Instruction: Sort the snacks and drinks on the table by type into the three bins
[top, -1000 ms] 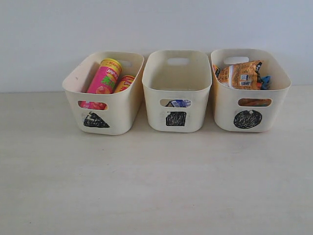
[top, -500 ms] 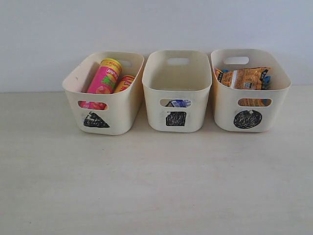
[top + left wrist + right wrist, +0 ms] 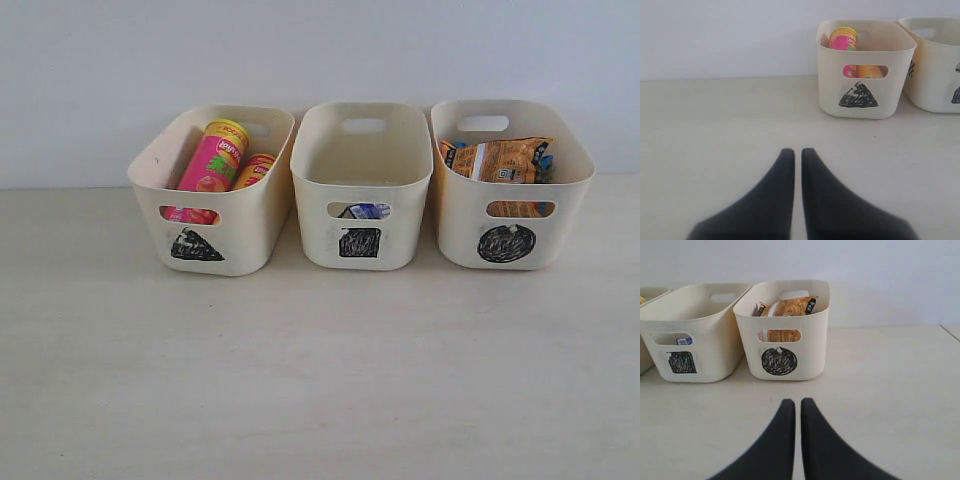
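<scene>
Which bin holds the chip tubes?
The triangle-marked bin, leftmost in the exterior view: the pink tube and yellow tube lean inside it. The square-marked bin shows a blue-and-white carton, the circle-marked bin an orange bag.

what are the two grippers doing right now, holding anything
Black left gripper: closed, holding nothing.
Black right gripper: closed, holding nothing.

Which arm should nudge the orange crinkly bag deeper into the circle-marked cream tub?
Right, probably: the shut right gripper faces the circle-marked cream plastic tub holding the orange crinkly bag; the left gripper faces the triangle-marked tub.
</scene>
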Controlling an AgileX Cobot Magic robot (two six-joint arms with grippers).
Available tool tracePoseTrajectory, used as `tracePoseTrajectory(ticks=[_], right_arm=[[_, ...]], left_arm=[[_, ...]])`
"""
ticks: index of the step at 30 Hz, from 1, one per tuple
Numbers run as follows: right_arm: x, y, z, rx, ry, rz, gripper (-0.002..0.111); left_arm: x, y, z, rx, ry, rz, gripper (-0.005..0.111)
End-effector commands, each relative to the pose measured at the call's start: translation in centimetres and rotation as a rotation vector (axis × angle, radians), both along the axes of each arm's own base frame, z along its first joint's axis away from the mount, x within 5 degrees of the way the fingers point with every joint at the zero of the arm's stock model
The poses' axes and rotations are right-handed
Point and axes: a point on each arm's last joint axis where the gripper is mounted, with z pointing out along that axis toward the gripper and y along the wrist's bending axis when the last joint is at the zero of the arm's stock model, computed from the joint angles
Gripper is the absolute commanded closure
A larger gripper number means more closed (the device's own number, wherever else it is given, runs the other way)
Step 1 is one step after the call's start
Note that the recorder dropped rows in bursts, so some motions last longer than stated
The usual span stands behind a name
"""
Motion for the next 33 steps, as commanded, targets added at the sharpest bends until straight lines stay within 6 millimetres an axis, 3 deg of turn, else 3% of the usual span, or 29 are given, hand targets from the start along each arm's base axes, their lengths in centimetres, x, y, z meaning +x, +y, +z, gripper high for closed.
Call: tracePoseTrajectory(ticks=[1, 33], right_arm=[[-0.5, -0.1, -0.9, -0.011, -0.009, -0.002, 0.107], [-0.7, -0.1, -1.9, -0.098, 0.101, 0.014, 0.107]], left_arm=[[0.0, 0.0, 0.0, -0.006, -0.008, 0.005, 0.103], [0.0, 0.0, 0.0, -0.006, -0.008, 0.005, 0.103]])
